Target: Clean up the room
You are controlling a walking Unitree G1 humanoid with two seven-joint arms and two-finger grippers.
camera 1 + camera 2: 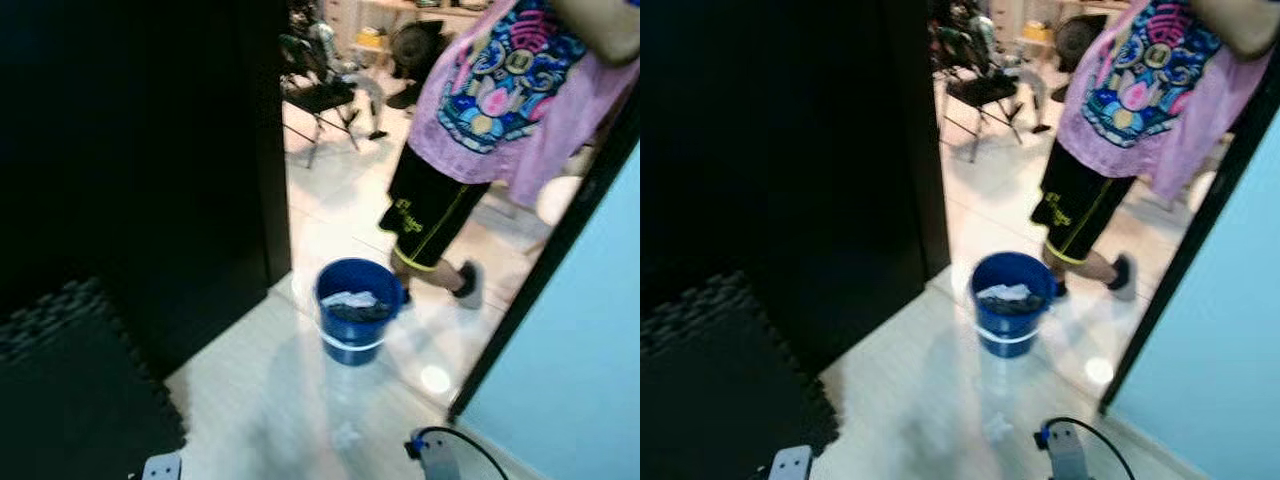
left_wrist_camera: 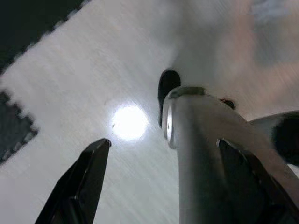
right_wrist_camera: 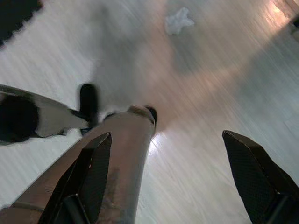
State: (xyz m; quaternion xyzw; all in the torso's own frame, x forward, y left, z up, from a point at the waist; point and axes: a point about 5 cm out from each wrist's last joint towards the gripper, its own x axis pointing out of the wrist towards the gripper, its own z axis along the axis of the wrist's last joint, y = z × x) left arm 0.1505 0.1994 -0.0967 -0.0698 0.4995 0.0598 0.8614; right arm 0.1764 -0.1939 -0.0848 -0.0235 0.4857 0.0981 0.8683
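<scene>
Both fingers point(image 3: 96, 177) apart, crumpled tissue point(image 3: 178, 20) on floor ahead, w/ bucket point(image 1: 356, 310) beyond.

Floor point(image 1: 270, 390): pale, glossy tiles with bright light reflections.
Mat point(image 1: 70, 400): dark interlocking foam, near left.
Bucket point(image 1: 355, 310): blue, upright, centre, holding pale and dark stuff.
Scrap point(image 1: 347, 436): small, white, crumpled, nearer than the bucket.
Person's foot point(image 1: 468, 283): dark shoe, right of the bucket.
Chair point(image 1: 322, 100): black, folding, far.

Glossy pale floor point(image 1: 260, 390) reflecting light; smooth blue plastic bucket point(image 1: 355, 310) holding cloth; matt black foam mat point(image 1: 70, 400); crumpled white paper point(image 3: 178, 20); brushed metal arms.
</scene>
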